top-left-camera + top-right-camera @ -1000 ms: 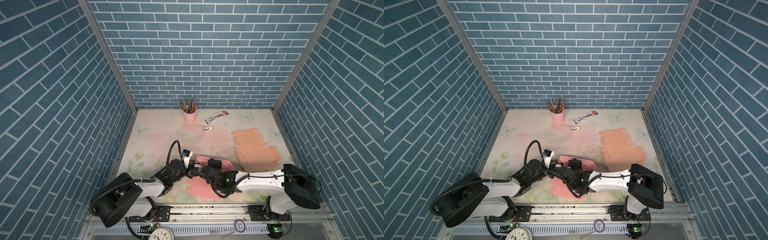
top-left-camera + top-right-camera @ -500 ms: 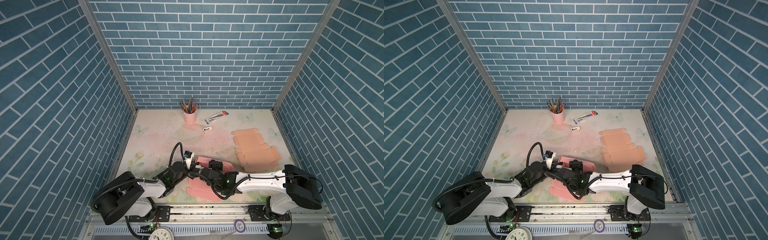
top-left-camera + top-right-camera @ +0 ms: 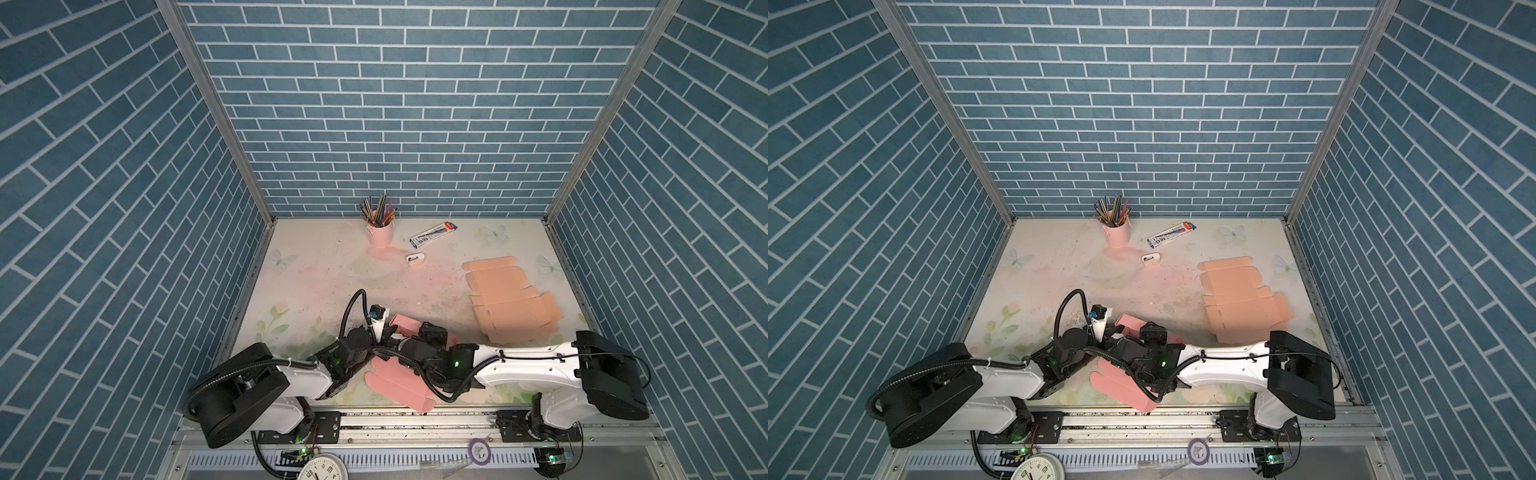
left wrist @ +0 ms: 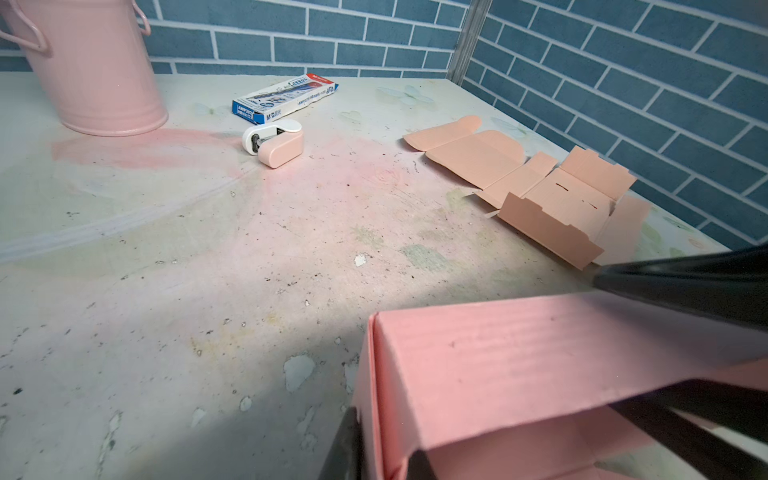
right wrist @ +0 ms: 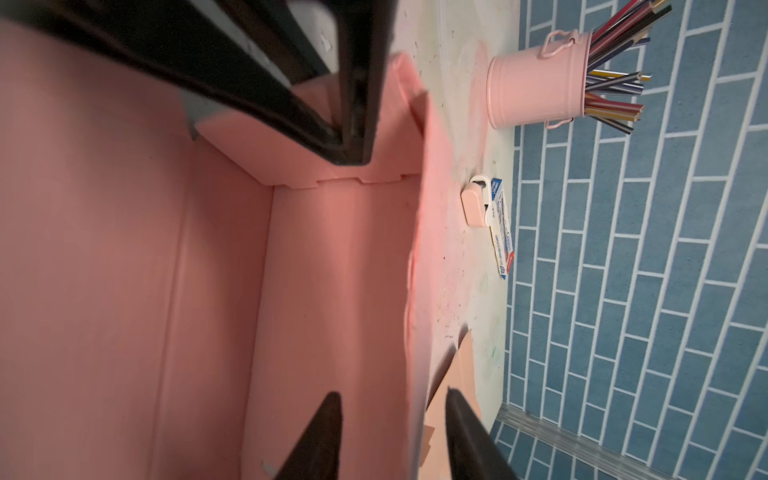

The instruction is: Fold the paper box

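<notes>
The left arm point(image 3: 299, 378) lies low on the table point(image 3: 316, 282), reaching in from the left. Its left hand point(image 5: 351, 154) is almost closed. In the right wrist view its two black fingers meet on a strip of the end wall of the half-folded pink corrugated-paper box point(image 3: 397, 384) and pinch it.

The box sits well apart from the pink metal bucket point(image 3: 380, 235), on the side toward the arms' bases and nearly in line with it in both top views. The long wall facing the bucket stands upright and the end wall is raised too. A panel with rounded tabs lies spread on the table on the side farthest from the bucket.

The bucket stands upright with a bunch of coloured pencils point(image 3: 378, 210) in it. Near the bucket, to its right and a little toward the box, lies a small white-and-pink rounded gadget point(image 3: 415, 259). A slim blue-and-white carton point(image 3: 433, 234) lies flat just right of the bucket.

The right hand point(image 5: 392, 392) is open and grips nothing: one finger is inside the box and one outside, astride the long wall that faces the bucket.

Farther right of the bucket, and nearer the arms than it, a flat peach cardboard box blank lies unfolded on the table. One flap is tilted up in the left wrist view.
</notes>
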### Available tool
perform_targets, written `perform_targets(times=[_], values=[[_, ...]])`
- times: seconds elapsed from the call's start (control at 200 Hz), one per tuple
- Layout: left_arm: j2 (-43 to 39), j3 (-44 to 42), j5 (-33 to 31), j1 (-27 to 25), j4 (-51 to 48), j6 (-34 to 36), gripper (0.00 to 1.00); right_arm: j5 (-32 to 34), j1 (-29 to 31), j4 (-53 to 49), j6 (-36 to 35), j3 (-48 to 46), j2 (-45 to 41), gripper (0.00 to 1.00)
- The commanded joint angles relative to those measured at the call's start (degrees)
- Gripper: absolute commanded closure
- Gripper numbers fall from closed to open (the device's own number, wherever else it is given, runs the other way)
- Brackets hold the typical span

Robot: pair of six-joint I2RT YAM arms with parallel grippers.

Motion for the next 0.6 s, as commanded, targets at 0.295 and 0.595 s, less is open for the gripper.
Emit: perform_targets(times=[0.295,0.595], values=[[-3.62,-1.36,-3.62,-1.7,-0.24,3.0,0.84,-16.06,1.79,5.31,28.07,1.18,-11.2,0.45],[-6.28,-2.11,-6.8,-3.09,-1.56,5.07,0.84,-21.24,-1.75,12.05,48.03,0.47,-16.29,0.47]])
